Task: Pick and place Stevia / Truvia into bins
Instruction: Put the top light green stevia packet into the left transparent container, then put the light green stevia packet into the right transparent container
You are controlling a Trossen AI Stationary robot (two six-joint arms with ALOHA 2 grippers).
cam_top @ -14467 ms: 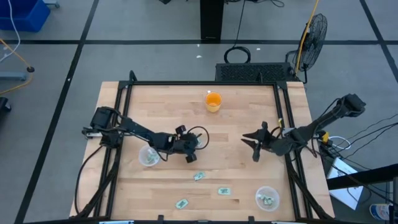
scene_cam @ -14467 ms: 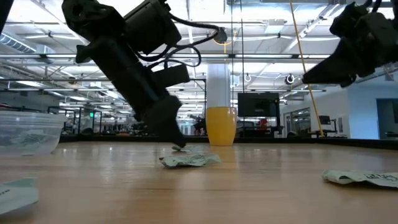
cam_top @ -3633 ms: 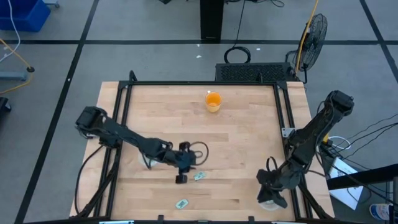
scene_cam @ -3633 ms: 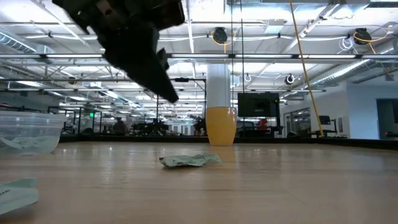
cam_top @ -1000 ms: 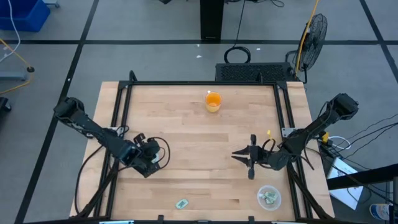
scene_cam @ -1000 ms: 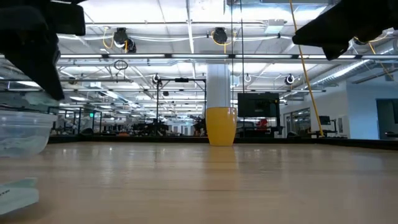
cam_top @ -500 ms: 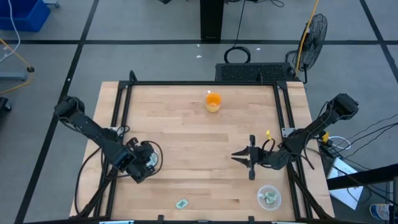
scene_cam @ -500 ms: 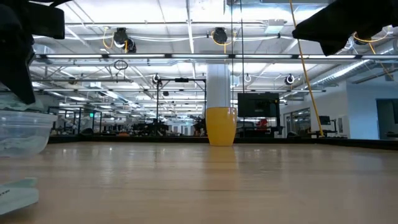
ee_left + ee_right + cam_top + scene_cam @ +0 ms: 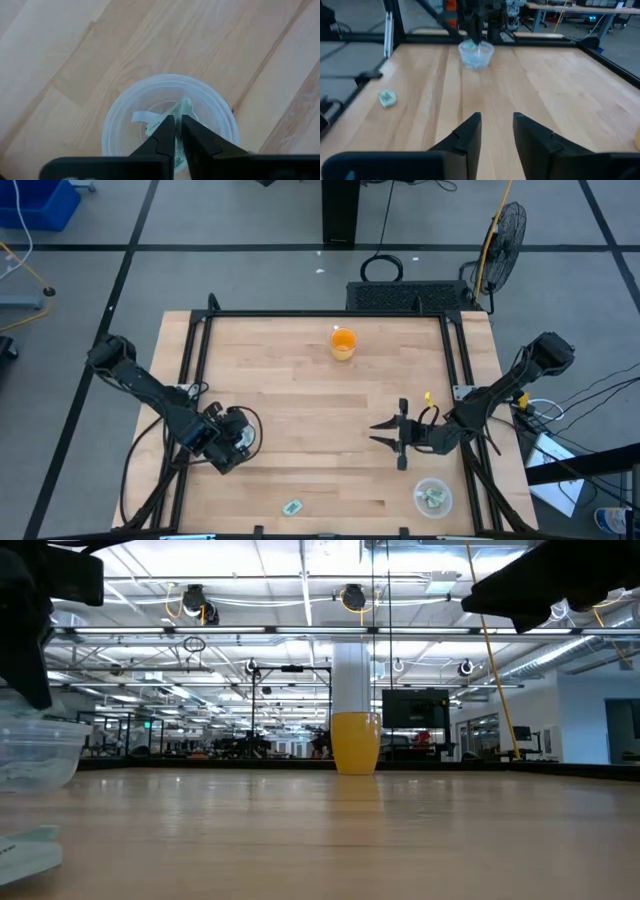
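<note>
My left gripper (image 9: 174,131) hangs over the left clear cup (image 9: 125,107) near the table's left edge and is shut on a green and white Stevia packet (image 9: 183,107). More packets lie inside that cup. My right gripper (image 9: 390,438) is open and empty, raised over the table's right half, and it points toward the left cup (image 9: 476,54). The right clear cup (image 9: 432,496) stands near the table's near right corner with packets in it. One loose packet (image 9: 292,507) lies flat by the near edge, and it also shows as a packet (image 9: 387,98) in the right wrist view. My left gripper pinches the Stevia packet between its two fingertips (image 9: 165,131), coming from above and pointing down into the cup's mouth. The packet's end (image 9: 184,106) sticks out past the fingertips, above the cup's bottom. Which edge it holds cannot be told.
An orange cup (image 9: 343,342) stands near the middle of the far edge. A dark metal frame (image 9: 325,314) runs around the wooden table. Bare wood lies between the two arms. In the low view the left cup (image 9: 35,750) and a packet (image 9: 25,845) sit at the left.
My left gripper has shifted a good way toward the table's left and near edges and now hangs over the left cup, still shut. My right arm has moved toward the near edge and a little left.
</note>
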